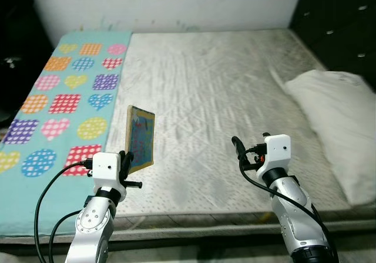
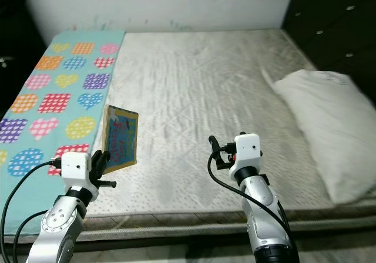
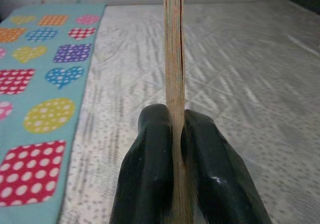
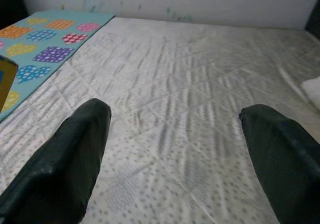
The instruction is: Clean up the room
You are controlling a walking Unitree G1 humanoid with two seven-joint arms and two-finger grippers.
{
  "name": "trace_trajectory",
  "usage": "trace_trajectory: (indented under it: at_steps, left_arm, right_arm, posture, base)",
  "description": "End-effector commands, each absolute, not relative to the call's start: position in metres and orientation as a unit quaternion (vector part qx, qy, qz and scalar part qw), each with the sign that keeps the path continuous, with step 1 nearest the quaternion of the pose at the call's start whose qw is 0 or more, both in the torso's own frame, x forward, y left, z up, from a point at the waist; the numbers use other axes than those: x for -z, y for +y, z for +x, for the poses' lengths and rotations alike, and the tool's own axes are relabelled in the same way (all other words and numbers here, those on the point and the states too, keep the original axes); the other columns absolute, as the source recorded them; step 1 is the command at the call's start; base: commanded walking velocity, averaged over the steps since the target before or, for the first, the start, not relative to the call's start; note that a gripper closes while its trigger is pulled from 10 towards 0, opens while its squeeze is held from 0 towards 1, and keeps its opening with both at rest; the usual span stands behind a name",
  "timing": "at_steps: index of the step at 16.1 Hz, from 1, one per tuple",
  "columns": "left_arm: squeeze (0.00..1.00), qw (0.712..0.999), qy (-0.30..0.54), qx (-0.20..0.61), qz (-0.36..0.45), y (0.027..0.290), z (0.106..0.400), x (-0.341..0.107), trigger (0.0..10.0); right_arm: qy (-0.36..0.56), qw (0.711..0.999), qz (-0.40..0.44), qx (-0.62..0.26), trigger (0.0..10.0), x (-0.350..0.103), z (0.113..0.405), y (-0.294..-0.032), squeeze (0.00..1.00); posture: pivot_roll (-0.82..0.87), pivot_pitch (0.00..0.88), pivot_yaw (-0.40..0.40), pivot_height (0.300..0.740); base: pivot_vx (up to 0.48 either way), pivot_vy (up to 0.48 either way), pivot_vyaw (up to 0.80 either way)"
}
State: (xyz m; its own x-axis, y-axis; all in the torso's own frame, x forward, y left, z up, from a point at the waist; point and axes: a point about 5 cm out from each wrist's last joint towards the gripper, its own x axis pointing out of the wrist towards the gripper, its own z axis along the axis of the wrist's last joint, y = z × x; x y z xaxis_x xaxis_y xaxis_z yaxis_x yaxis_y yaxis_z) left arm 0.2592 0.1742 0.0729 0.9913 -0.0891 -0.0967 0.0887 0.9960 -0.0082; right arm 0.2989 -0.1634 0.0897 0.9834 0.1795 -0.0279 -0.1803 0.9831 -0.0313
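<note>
A thin picture book (image 1: 141,138) with a blue cover and tan edges stands upright above the front left of the bare mattress (image 1: 217,87). My left gripper (image 1: 125,159) is shut on its lower edge; in the left wrist view the book's spine (image 3: 174,59) rises between the two black fingers (image 3: 150,174). My right gripper (image 1: 237,147) hovers over the front middle of the mattress, open, with nothing between its fingers (image 4: 75,154).
A teal blanket (image 1: 64,93) with coloured hearts and dotted shapes covers the mattress's left side. A white pillow (image 1: 341,122) lies at the right edge. A white wall runs behind the bed, and a dark dresser (image 1: 346,22) stands at the far right.
</note>
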Motion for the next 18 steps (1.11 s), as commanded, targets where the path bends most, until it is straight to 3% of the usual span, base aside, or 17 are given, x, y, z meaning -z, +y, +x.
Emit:
trace_trajectory:
  at_steps: [1, 10, 18]
  left_arm:
    - [0.00, 0.999, 0.025, 0.035, 0.003, 0.1772, 0.2628, -0.0831, 10.0]
    - [0.00, 0.999, 0.039, 0.027, 0.017, 0.1781, 0.2672, -0.0783, 10.0]
    - [0.00, 0.999, 0.039, 0.027, 0.012, 0.1767, 0.2680, -0.0763, 10.0]
  right_arm:
    - [0.016, 0.995, -0.017, -0.096, 10.0, -0.0885, 0.2987, -0.1606, 0.00]
    - [0.013, 0.996, -0.025, -0.086, 10.0, -0.0885, 0.3035, -0.1623, 0.00]
    - [-0.007, 0.994, -0.073, -0.081, 10.0, -0.0889, 0.3047, -0.1587, 0.00]
  posture:
    - [-0.12, 0.085, 0.016, 0.740]
    - [-0.11, 0.058, 0.020, 0.740]
    - [-0.11, 0.051, 0.014, 0.740]
  base:
    - [0.000, 0.000, 0.00]
    - [0.000, 0.000, 0.00]
    - [0.000, -0.325, 0.00]
